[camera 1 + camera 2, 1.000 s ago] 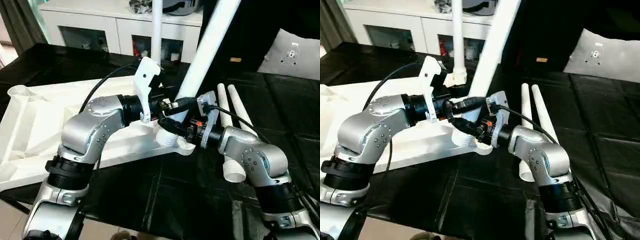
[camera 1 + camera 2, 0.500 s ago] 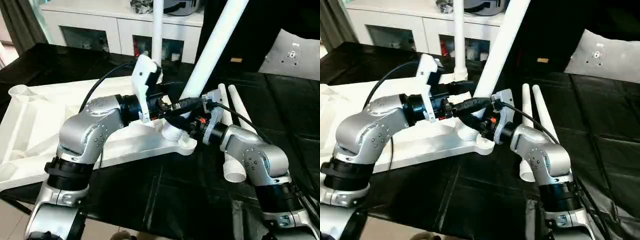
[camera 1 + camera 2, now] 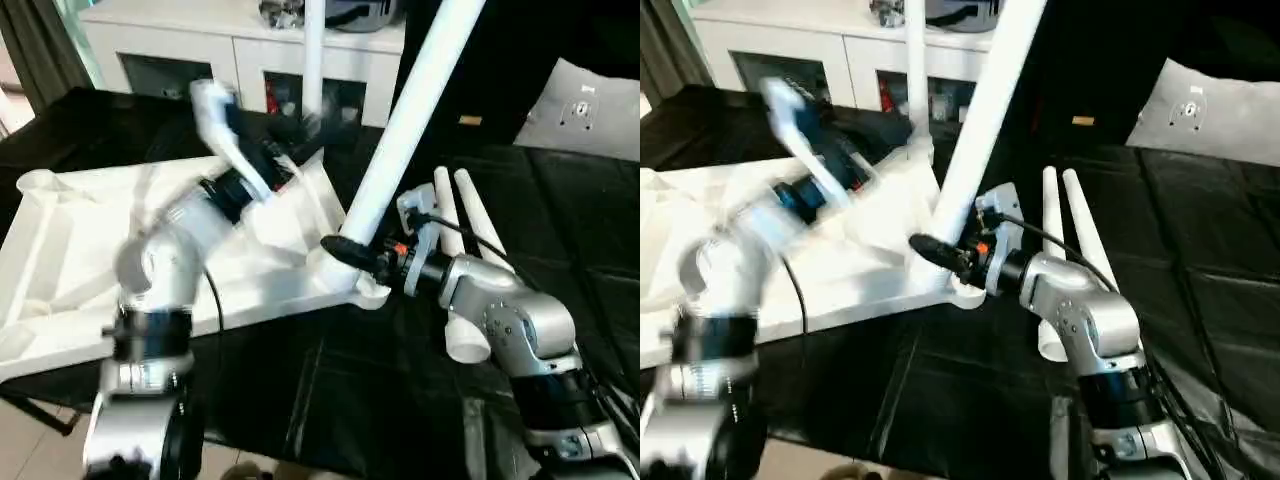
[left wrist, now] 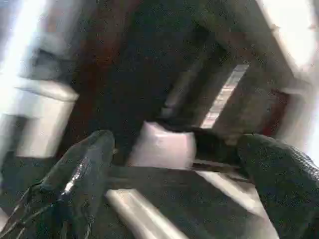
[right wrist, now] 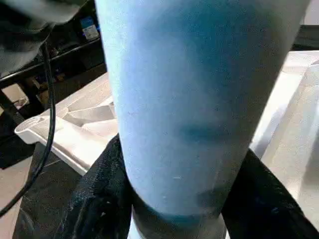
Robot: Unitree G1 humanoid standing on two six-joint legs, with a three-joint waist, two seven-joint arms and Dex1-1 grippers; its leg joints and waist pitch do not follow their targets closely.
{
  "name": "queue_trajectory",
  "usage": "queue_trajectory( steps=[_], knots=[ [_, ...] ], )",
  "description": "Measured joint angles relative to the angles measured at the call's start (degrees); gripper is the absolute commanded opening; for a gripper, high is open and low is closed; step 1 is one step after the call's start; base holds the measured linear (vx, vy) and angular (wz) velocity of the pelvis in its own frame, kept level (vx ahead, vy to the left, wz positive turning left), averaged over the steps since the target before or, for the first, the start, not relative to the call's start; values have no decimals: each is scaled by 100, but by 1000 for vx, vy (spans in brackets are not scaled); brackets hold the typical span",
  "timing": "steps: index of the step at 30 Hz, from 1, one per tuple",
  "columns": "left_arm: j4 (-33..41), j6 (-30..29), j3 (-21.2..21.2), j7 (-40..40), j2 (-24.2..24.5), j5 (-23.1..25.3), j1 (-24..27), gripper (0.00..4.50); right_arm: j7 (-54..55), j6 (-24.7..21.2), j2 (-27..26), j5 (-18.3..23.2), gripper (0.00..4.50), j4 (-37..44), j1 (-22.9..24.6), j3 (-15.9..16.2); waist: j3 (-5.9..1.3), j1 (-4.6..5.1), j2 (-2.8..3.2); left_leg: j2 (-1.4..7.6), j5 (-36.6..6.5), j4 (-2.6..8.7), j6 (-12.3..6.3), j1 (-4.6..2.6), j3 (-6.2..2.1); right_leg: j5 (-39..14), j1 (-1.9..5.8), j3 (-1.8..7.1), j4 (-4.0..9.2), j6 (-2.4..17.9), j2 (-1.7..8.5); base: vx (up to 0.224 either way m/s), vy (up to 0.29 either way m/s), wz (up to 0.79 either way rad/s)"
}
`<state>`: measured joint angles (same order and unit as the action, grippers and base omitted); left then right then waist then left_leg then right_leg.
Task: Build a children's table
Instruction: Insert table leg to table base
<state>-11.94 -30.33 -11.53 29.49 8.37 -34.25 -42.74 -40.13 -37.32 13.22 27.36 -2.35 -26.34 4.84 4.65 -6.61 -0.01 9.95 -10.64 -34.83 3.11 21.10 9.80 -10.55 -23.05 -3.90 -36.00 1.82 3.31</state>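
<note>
Children's table, white moulded plastic, lies ribbed underside up (image 3: 70,250) at your ten o'clock. Your right gripper (image 3: 345,250) clamps the long tapered white leg (image 3: 405,120) low at the near corner socket; your left gripper (image 4: 174,164) hangs wide, empty. Two spare legs (image 3: 465,215) wait at two o'clock. Expect light, stiff, slippery plastic; hold low.

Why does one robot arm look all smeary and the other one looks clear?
In both eye views the left arm is streaked with motion blur, while the right gripper, clamped on the tilted leg, looks crisp. The left wrist view is blurred all over. In the right wrist view the leg looks bluish and soft.
</note>
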Motion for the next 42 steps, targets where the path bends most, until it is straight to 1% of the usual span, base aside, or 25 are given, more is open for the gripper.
queue_trajectory(
  steps=[1,2,3,4,5,8,11,13,16,21,23,25,27,28,29,30,31,32,34,35,37,38,40,42],
  knots=[
    [-94,8,86,-42,52,173,-19,450,-11,8,0,0,193,0,0,5,0,-1,0,0,0,0,0,0,0,0,0,0,1,-1,0,0,0,0],
    [-136,6,295,3,120,416,-10,450,-14,32,14,-11,193,0,0,11,0,-12,0,0,1,0,-1,4,-2,1,-1,-1,4,-3,0,0,0,0],
    [-125,-29,484,87,151,531,5,450,-14,53,34,-29,193,0,0,18,0,-34,0,0,2,1,-3,7,-3,1,-1,-1,6,-4,0,0,0,0],
    [-96,-62,606,169,144,580,18,450,-14,68,42,-43,193,0,0,20,0,-56,0,-1,2,0,-4,9,-3,1,-1,-1,8,-4,2,0,0,0],
    [25,-139,816,313,134,596,51,450,-16,111,46,-95,193,0,0,48,0,-69,0,-1,1,0,-5,12,-2,2,-2,-1,10,-3,3,0,0,0],
    [448,-239,1231,611,231,699,79,450,-48,184,58,-124,193,-9,7,75,0,-72,1,-1,1,1,-5,14,-1,2,-7,-1,8,-2,3,0,0,0],
    [720,-277,1372,722,361,695,81,450,-52,247,129,-183,191,-12,8,70,-1,-43,2,1,4,3,0,5,-1,3,-6,-2,0,0,2,0,0,0],
    [802,-301,1385,731,395,694,92,450,-54,308,129,-230,190,-12,8,72,0,-26,2,1,6,2,2,3,-1,7,-6,-2,-2,1,2,0,0,0],
    [953,-287,1389,978,506,694,157,450,-9,397,108,-288,190,-68,8,58,-2,0,5,1,7,-2,1,1,-1,10,-3,-2,-1,-1,2,0,0,0],
    [952,-174,1421,951,704,833,226,450,269,283,18,-231,190,19,84,-23,-5,13,10,1,8,-3,-1,1,-1,15,-2,-2,-1,-1,2,0,0,0],
    [1073,-169,1291,779,852,895,502,450,358,321,-40,-215,190,199,280,-126,-12,22,29,1,7,-2,-1,3,-1,13,-3,-2,2,-5,2,0,0,0],
    [1152,-107,1145,587,931,988,782,450,657,357,-160,-222,190,348,438,-328,-14,39,44,1,7,0,-1,5,-1,13,-4,-2,5,-5,1,0,0,0],
    [1407,-114,987,264,942,1127,1258,450,1054,308,-244,-259,190,599,586,-468,-33,60,103,2,5,-1,-3,10,-4,13,-4,-3,15,-4,0,0,0,0],
    [1450,-143,957,153,937,1179,1444,450,1173,282,-248,-285,190,700,642,-491,-45,78,139,-1,3,-1,-6,8,-2,13,-1,-2,18,-4,1,0,0,0],
    [1605,-181,890,-47,888,1265,1770,450,1393,199,-289,-357,190,854,736,-499,-67,95,175,-2,3,2,-6,8,-2,14,0,-2,25,-4,1,0,0,0],
    [1626,-212,884,-143,871,1298,1945,450,1494,153,-301,-372,190,916,807,-499,-73,96,184,-2,3,3,-6,5,-3,9,3,-3,22,-12,1,0,0,0],
    [1721,-210,877,-267,837,1378,2165,450,1599,121,-330,-415,190,969,886,-489,-76,97,189,0,4,7,-4,5,-4,-1,2,-5,23,-29,0,0,0,0],
    [1890,-188,874,-393,761,1444,2519,450,1689,136,-369,-475,190,1094,1051,-491,-80,108,195,0,4,8,-4,2,-4,-10,5,-5,23,-44,-1,0,0,0],
    [2074,-178,885,-630,604,1525,2991,450,1845,457,-501,-597,190,1160,1272,-516,-80,131,196,1,4,8,-4,4,-4,-11,2,-6,23,-46,-1,0,0,0],
    [2080,-176,904,-747,537,1569,3127,450,1909,602,-517,-722,190,1195,1313,-492,-79,142,196,0,5,8,-4,6,-5,-9,1,-6,27,-49,-1,0,0,0],
    [2145,-75,882,-952,422,1645,3213,450,1994,690,-477,-825,190,1399,1357,-490,-80,147,181,0,5,8,-4,6,-5,-7,4,-5,32,-55,-2,0,0,0],
    [2210,134,861,-1102,351,1728,3271,450,2084,712,-469,-855,190,1621,1435,-496,-86,148,168,0,5,11,-4,1,-5,-5,11,-5,42,-61,-2,0,0,0],
    [2246,311,787,-1229,318,1816,3313,450,2182,811,-527,-894,190,1809,1549,-502,-100,161,149,0,5,21,-4,-8,-5,-1,23,-6,65,-68,-3,0,0,0],
    [2287,328,756,-1356,278,1860,3324,450,2414,779,-777,-828,190,1824,1627,-672,-108,170,134,0,6,26,-5,-4,-5,1,24,-7,90,-71,-4,0,0,0]
  ],
)
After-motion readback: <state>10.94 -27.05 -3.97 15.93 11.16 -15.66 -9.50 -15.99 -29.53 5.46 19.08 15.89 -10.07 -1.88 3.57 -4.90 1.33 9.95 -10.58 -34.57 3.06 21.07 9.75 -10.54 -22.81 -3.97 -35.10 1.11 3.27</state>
